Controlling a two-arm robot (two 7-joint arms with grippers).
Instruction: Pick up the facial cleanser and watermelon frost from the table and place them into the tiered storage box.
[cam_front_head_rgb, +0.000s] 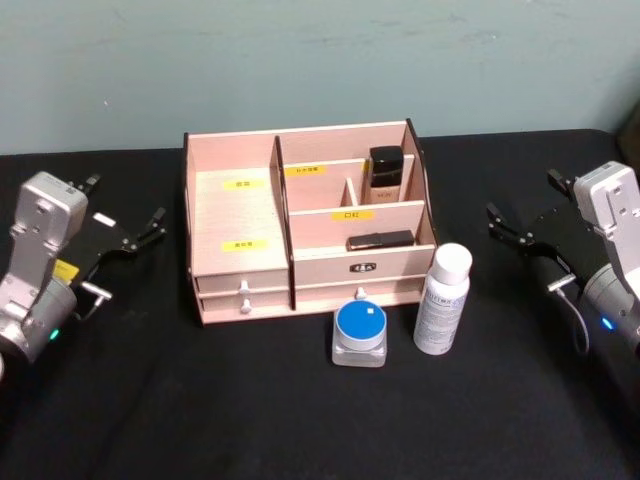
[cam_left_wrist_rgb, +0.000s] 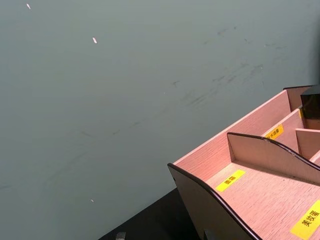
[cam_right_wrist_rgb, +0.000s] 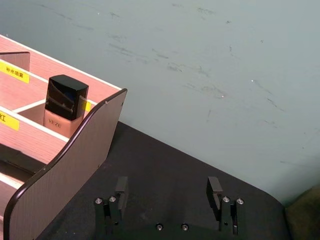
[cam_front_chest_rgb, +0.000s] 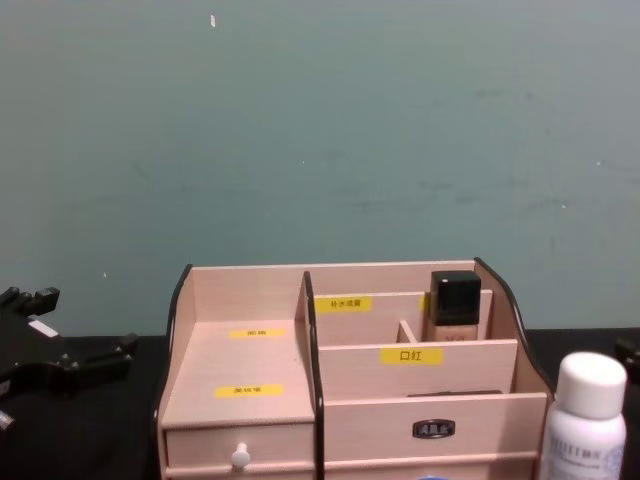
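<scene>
The tiered storage box (cam_front_head_rgb: 232, 160) stands at mid-table, its wood side panel close in the right wrist view (cam_right_wrist_rgb: 70, 170) and its stepped shelves in the left wrist view (cam_left_wrist_rgb: 260, 200). Just in front of its right half stand a white bottle with a white cap, the facial cleanser (cam_front_head_rgb: 442, 300), and a small clear jar with a blue lid, which I take for the watermelon frost (cam_front_head_rgb: 360, 333). My left gripper (cam_front_head_rgb: 125, 203) hovers open left of the box. My right gripper (cam_front_head_rgb: 522, 198) hovers open to the right, fingers spread and empty (cam_right_wrist_rgb: 167, 189).
Inside the box, a dark-capped foundation bottle (cam_front_head_rgb: 386, 172) stands in the back right compartment and a flat black item (cam_front_head_rgb: 380, 240) lies in the front right one. The left shelf (cam_front_head_rgb: 235, 215) is bare. A teal wall rises behind the black table.
</scene>
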